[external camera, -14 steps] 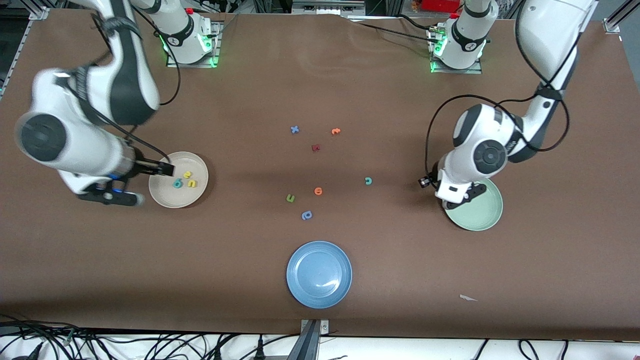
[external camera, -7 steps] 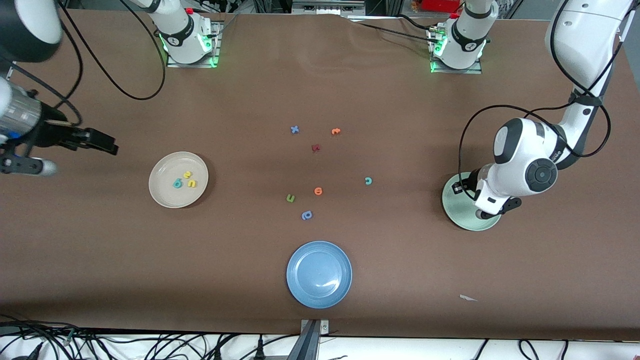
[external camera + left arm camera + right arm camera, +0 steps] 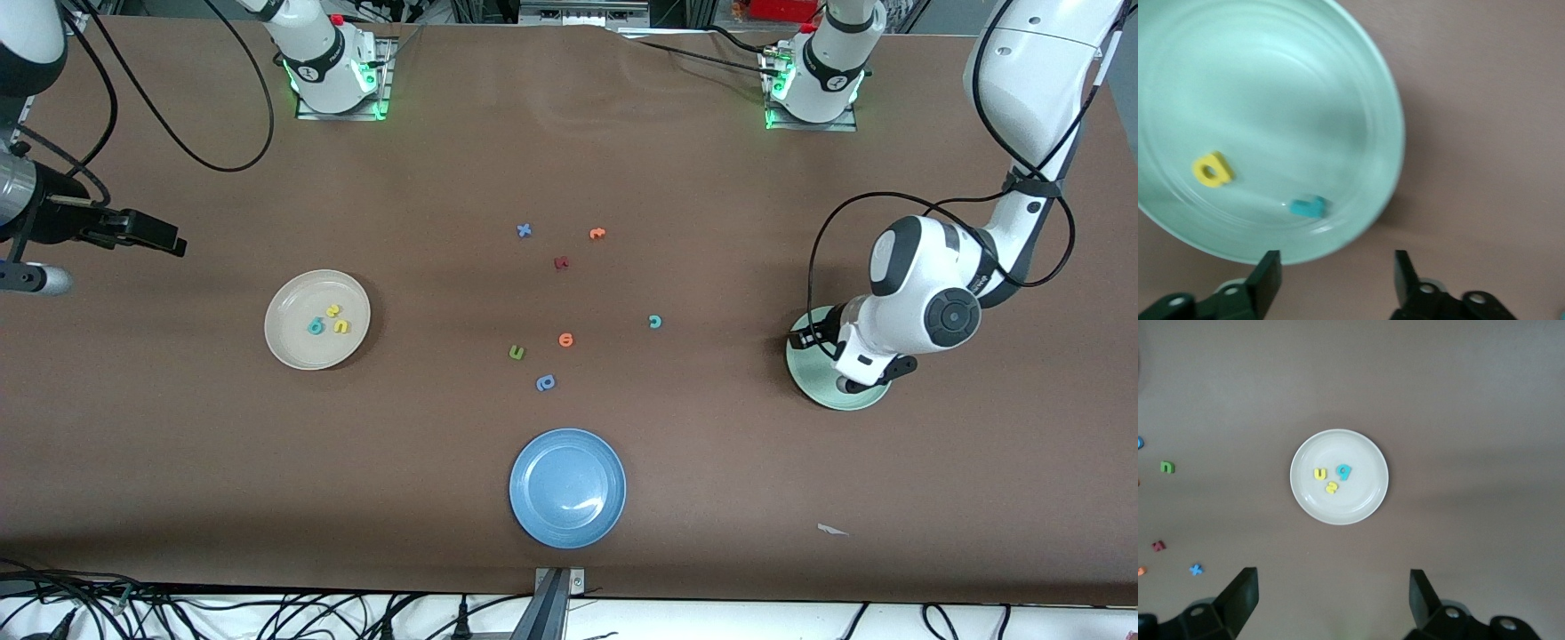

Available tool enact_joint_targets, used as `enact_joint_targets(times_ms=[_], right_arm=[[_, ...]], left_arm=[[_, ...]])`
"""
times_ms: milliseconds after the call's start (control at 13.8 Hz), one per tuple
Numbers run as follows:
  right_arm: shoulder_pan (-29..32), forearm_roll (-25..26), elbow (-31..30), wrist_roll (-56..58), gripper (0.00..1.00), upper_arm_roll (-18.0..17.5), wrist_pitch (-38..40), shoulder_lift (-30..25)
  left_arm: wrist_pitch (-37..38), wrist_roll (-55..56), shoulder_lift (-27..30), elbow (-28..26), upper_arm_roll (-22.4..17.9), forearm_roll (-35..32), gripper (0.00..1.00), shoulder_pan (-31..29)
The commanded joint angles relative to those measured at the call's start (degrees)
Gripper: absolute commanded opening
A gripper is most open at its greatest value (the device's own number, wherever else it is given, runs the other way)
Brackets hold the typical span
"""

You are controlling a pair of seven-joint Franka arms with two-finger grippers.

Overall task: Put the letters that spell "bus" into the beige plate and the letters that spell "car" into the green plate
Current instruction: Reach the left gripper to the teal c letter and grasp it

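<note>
The beige plate (image 3: 284, 342) holds a teal "b" (image 3: 316, 327), a yellow "s" (image 3: 333, 310) and a yellow "u" (image 3: 341, 327). My left arm hides much of the green plate (image 3: 805, 378). Inside that plate (image 3: 1358, 80) lie a yellow "a" (image 3: 1213, 169) and a teal "r" (image 3: 1308, 207). My left gripper (image 3: 1335, 270) hangs open and empty over the plate's rim, also seen as the left gripper (image 3: 867, 378). A teal "c" (image 3: 655, 322) lies on the table toward the green plate. My right gripper (image 3: 164, 240) is open and empty over the table beside the beige plate (image 3: 1368, 497).
Loose letters lie mid-table: blue x (image 3: 524, 230), orange letter (image 3: 597, 234), dark red letter (image 3: 561, 262), another orange one (image 3: 566, 340), green letter (image 3: 516, 353), blue rounded letter (image 3: 545, 383). A blue plate (image 3: 567, 487) sits nearest the front camera. A white scrap (image 3: 831, 530) lies nearby.
My right arm has pulled off the beige plate toward its own end of the table. My left arm has shifted over the green plate and its jaws have opened.
</note>
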State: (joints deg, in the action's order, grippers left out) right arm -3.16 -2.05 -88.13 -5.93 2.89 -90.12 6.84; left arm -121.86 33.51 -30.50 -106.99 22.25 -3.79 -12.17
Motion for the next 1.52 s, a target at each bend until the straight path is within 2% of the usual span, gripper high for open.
enact_joint_targets(times_ms=[0, 145, 217, 435, 652, 942, 1159, 1449], right_arm=[[1.14, 4.59, -6.25, 0.57, 1.00, -2.79, -4.26, -5.78], [1.40, 4.52, -12.20, -0.04, 1.00, -3.15, -12.74, -9.11], [2.18, 4.25, -12.85, -0.04, 1.00, -4.11, -14.54, -9.30], [4.04, 3.03, -12.24, 0.75, 1.00, -4.73, -12.63, -8.95], [4.99, 0.31, -11.36, 0.75, 1.00, -4.47, -8.85, -8.95], [5.09, -1.11, -11.62, 0.75, 1.00, -4.56, -7.44, -9.21], [5.26, -1.11, -11.53, 0.75, 1.00, -4.47, -6.73, -9.04], [5.27, -1.02, -11.36, 0.49, 1.00, -5.52, -6.82, -9.21]], left_arm=[[0.49, 6.90, -0.17, 1.95, 0.51, -0.78, 1.00, 5.03], [-2.57, 13.21, -0.61, 1.87, 0.51, -0.61, 1.00, 8.37], [-4.24, 17.16, -0.96, 1.78, 0.51, -0.61, 1.00, 10.22], [-10.92, 27.46, -3.86, 1.78, 0.51, -0.87, 0.99, 14.27], [-14.88, 33.09, -6.06, 1.78, 0.25, -1.31, 0.98, 17.78], [-17.53, 42.06, -7.99, 1.78, -0.01, -2.53, 0.95, 20.78], [-19.46, 48.12, -9.66, 1.78, 0.07, -7.53, 0.95, 21.92], [-19.55, 50.16, -10.02, 1.87, 0.07, -9.04, 0.91, 22.36]])
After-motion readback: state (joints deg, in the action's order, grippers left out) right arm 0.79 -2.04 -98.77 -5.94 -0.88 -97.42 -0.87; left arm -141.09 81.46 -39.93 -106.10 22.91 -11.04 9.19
